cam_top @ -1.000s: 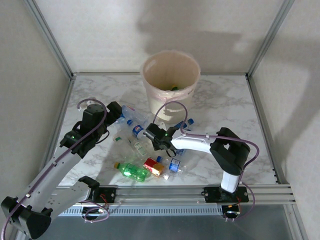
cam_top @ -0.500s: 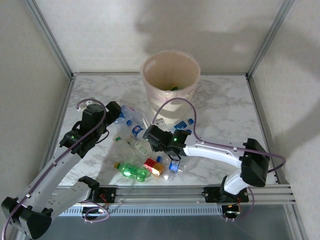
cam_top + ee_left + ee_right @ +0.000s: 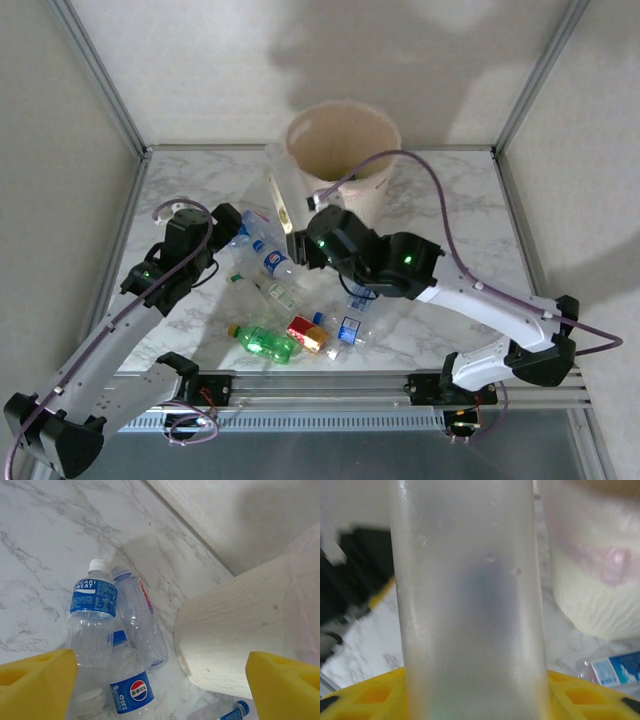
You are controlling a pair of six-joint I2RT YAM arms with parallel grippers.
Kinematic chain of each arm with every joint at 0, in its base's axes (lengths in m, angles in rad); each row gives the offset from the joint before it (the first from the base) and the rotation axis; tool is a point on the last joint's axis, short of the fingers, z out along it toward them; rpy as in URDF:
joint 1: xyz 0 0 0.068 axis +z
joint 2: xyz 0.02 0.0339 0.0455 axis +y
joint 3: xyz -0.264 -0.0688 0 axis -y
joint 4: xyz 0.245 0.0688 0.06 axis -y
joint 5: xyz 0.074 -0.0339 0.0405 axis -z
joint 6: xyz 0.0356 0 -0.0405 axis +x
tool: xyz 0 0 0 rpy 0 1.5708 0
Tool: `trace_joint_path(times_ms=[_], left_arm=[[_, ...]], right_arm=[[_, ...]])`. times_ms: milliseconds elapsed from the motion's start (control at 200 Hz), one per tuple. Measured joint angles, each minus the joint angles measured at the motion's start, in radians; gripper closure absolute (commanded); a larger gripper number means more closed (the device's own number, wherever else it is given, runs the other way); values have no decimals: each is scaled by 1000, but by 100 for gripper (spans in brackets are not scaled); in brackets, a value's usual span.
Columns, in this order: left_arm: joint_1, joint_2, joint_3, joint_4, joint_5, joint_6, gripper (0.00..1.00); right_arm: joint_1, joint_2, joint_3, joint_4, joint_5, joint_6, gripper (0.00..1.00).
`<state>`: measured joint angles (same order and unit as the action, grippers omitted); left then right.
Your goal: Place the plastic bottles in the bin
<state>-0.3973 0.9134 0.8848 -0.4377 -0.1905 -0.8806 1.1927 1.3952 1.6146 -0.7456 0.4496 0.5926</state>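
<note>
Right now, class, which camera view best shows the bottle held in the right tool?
Top external: the whole clear bottle shows, held by the right tool beside the bin. Right wrist gives a blurred close-up of its body, ends cut off.

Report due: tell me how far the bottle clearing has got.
Done: unclear, bottom of the bin partly hidden. In hand: right gripper holds a clear bottle raised beside the bin rim. To do: bottles on the table, including a green bottle; left gripper open above them.
</note>
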Motion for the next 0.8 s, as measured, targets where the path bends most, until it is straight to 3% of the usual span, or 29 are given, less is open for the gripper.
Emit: trace_joint_path(times_ms=[220,365,551,801], left_arm=[[0,26,0,1,10,0,14],[0,26,0,5,11,0,14],[2,26,-2,13,11,0,14],[4,16,-25,18,11,-4,13]], right_arm=[[-227,104,329,-85,-28,-94,52],[-386,200,452,-116,-65,-157,52],[-526,292,454,-131,-125,-201,53],[-595,317,365,-122,-176,-217,53]])
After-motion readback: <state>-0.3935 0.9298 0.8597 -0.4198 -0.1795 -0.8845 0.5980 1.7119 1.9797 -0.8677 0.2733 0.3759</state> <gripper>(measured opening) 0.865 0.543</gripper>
